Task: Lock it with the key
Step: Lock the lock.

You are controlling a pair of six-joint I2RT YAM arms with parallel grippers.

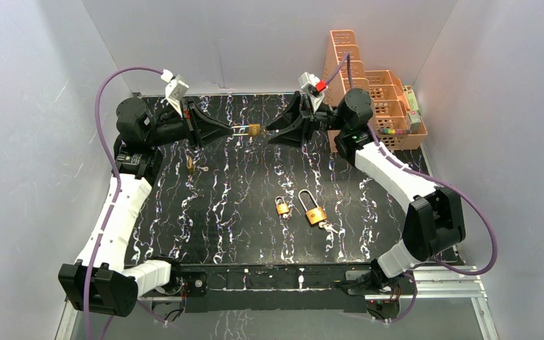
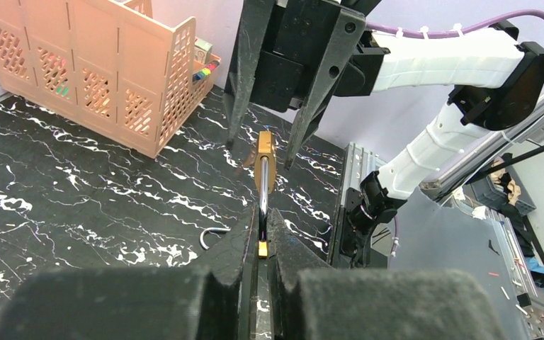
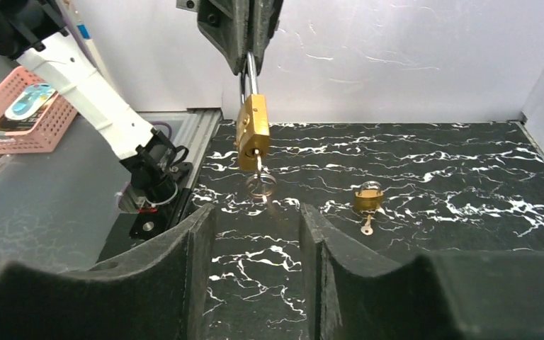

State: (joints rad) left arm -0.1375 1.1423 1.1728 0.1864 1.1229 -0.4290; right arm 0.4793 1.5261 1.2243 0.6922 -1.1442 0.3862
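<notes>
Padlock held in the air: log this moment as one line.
left fingers: shut on padlock shackle | key: in keyhole, ring dangling | right fingers: open, facing key end

Overhead view, opposed wrist views sharing padlock [image 3: 253, 131]

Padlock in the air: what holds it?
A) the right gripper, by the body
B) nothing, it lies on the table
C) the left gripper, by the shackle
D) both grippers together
C: the left gripper is shut on the shackle of the padlock, while the right gripper stands open and does not grip it.
</notes>
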